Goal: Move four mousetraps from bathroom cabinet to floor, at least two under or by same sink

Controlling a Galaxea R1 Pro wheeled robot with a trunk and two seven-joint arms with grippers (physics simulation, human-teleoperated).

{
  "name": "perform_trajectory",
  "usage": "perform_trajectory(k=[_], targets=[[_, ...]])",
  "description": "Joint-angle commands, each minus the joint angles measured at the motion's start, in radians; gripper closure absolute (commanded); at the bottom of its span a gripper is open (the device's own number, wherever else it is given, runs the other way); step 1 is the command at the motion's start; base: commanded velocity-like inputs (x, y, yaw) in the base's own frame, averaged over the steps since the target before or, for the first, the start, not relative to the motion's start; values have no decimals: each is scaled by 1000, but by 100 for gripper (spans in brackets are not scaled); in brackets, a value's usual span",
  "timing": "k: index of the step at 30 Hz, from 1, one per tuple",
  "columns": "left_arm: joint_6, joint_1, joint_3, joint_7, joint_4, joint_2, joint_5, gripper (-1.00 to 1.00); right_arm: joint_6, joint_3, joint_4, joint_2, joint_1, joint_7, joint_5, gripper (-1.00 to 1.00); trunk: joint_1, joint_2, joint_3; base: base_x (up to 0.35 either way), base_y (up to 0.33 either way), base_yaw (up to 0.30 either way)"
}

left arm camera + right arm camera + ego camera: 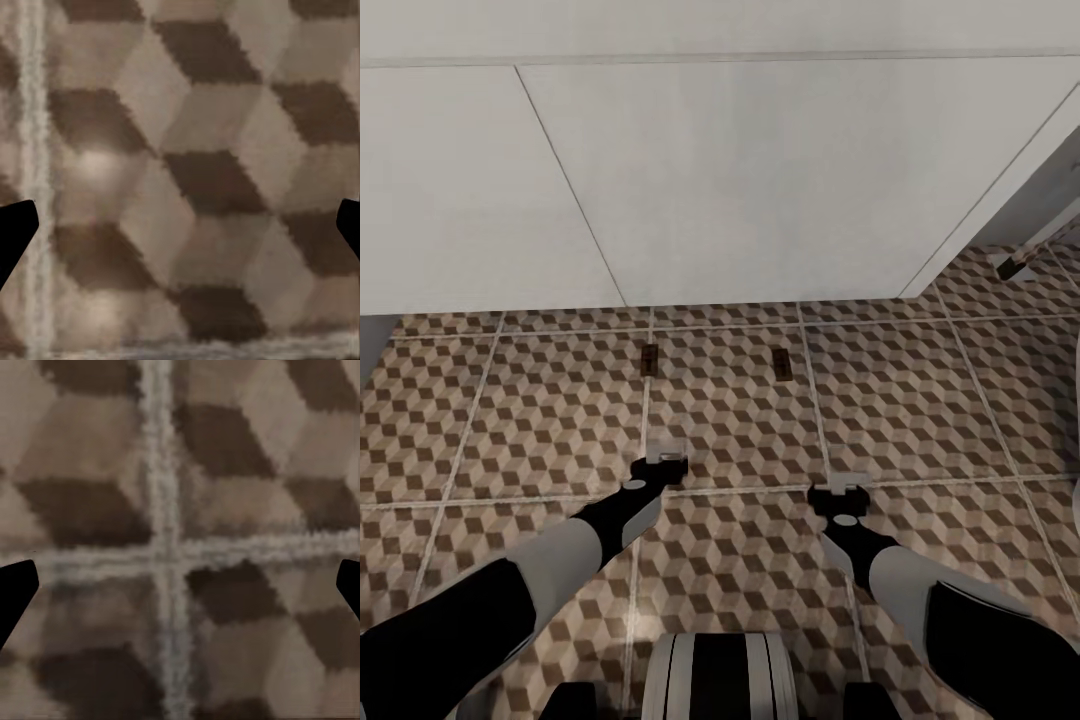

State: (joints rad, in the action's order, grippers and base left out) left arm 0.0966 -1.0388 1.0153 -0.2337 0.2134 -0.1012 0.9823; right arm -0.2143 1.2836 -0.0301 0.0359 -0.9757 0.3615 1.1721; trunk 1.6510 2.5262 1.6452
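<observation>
Two mousetraps, one (650, 359) and another (782, 363), are lying side by side but apart on the floor (900, 400), just before the white vanity (760, 180). Left gripper (665, 461) and right gripper (843, 490) are hovering low over tiles, fingers (15, 232) spread wide, holding nothing.

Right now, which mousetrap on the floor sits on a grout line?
The left mousetrap, ahead of the left hand; the right mousetrap lies wholly within a tile.
</observation>
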Motion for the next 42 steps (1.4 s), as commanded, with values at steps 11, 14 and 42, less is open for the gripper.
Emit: perform_trajectory(k=[11, 14, 42], targets=[[4, 99, 11, -6, 3, 1, 6, -100, -15, 16, -3, 2, 15, 5, 6, -100, 0, 0, 0, 0, 0, 0], [4, 104, 11, -6, 3, 0, 6, -100, -16, 15, -2, 2, 17, 5, 6, -100, 0, 0, 0, 0, 0, 0], [3, 105, 10, -54, 14, -4, 13, -100, -16, 15, -1, 1, 17, 4, 6, -100, -5, -2, -38, 0, 0, 0]])
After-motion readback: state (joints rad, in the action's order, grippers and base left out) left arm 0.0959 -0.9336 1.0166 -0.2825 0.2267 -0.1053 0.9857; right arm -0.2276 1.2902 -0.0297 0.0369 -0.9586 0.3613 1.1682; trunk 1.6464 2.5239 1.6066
